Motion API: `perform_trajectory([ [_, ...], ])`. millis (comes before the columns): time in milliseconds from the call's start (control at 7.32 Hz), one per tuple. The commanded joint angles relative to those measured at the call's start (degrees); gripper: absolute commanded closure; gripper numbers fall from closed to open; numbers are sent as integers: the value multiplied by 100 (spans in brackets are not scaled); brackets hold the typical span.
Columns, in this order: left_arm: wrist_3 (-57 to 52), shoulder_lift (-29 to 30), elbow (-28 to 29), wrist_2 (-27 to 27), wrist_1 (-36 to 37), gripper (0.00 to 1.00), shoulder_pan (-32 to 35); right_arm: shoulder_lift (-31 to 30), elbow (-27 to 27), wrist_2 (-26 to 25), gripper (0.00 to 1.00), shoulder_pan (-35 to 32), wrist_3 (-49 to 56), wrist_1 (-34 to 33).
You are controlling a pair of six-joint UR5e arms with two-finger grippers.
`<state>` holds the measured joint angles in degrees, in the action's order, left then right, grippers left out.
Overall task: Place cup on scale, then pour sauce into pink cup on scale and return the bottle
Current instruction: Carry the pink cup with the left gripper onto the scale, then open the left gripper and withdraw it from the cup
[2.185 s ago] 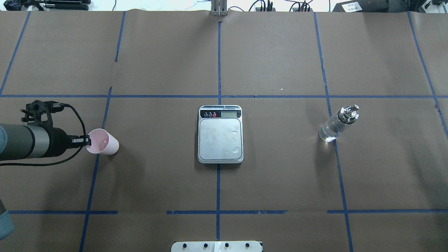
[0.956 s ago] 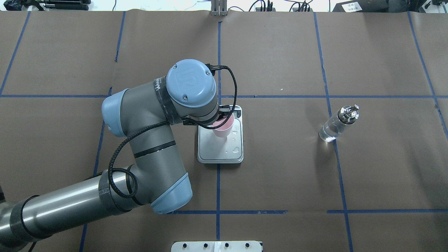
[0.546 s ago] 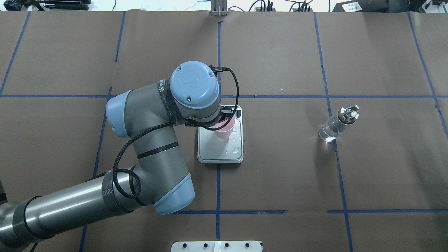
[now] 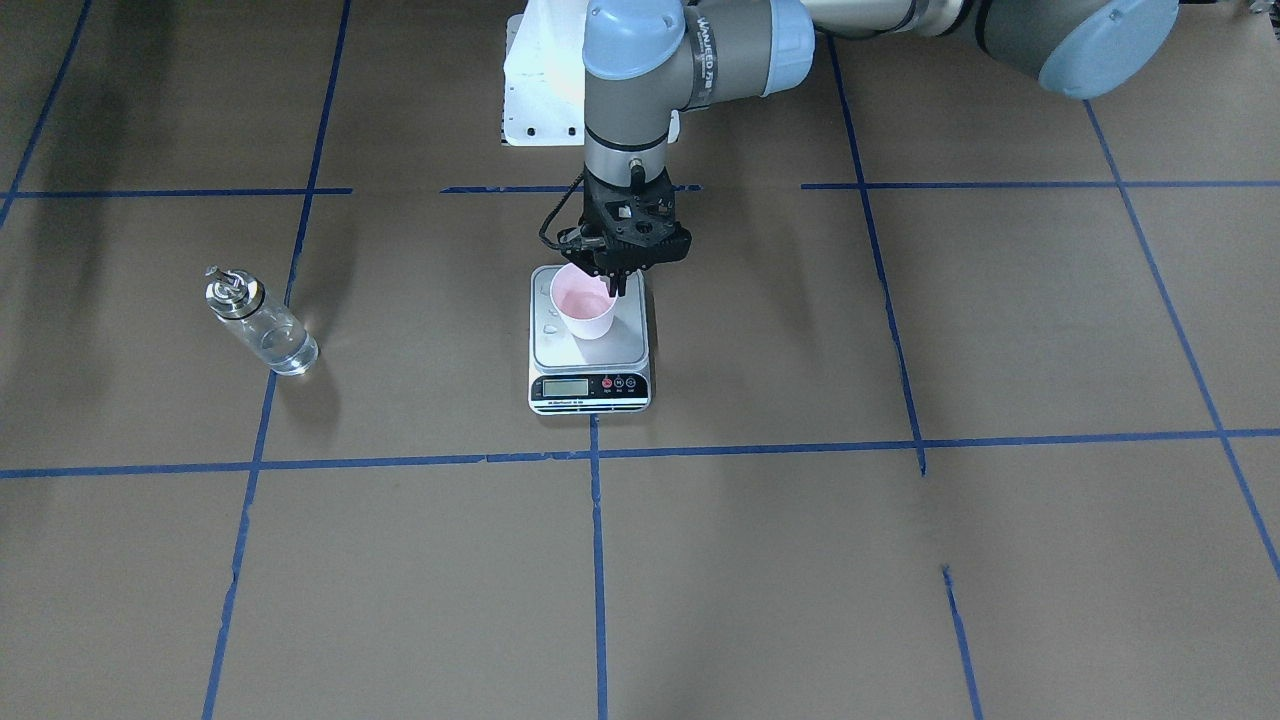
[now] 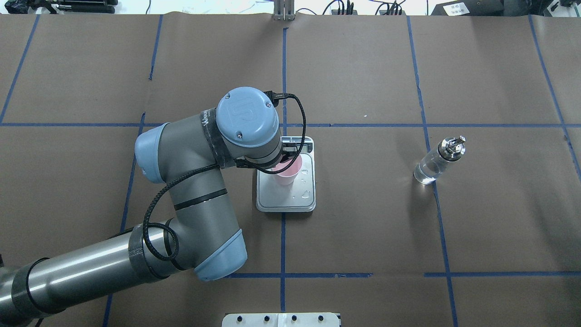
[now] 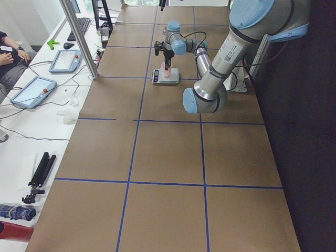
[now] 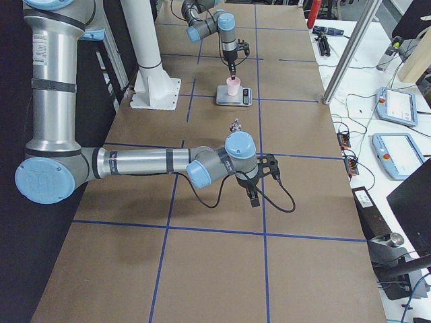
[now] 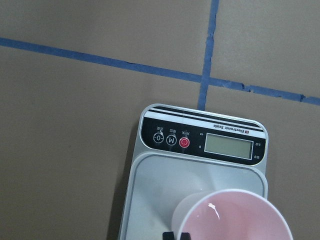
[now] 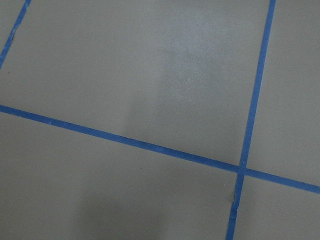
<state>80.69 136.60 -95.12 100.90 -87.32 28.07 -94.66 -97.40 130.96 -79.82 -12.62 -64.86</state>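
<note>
The left gripper point(image 4: 612, 287) points straight down at the cup point(image 4: 585, 310), its jaws pinched together on the cup's rim. The cup is upright on the platform of the scale point(image 4: 556, 347), behind the display strip. The bottle point(image 4: 265, 328) stands well apart on the robot's right. Whether the right gripper point(image 7: 253, 194) has its jaws apart or together cannot be told.

Overhead, the left end effector point(image 4: 614, 286) is masked by its wrist point(image 5: 247, 119). The cup point(image 8: 235, 217) is cropped by the wrist view's edge.
</note>
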Motion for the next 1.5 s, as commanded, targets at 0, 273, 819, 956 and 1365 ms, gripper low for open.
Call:
perform_trajectory([
  [0,-166,-55,-59,0,-40,27,14,9,-42,0,0,-7,-4,0],
  [273,-595,-351,-844,35,196,0,32,18,-121,0,0,2,-13,0],
  [819,-3787,-2081,-2686,621,971,0,1634,-35,-1217,349,0,133,-1738,176],
  [956,-4963,-2511,-2678,929,971,0,2371,-61,-1595,360,0,403,-2336,167],
  [1365,-8360,-3481,-1848,1966,910,0,5017,44,-2720,-1030,0,2166,-4857,132],
])
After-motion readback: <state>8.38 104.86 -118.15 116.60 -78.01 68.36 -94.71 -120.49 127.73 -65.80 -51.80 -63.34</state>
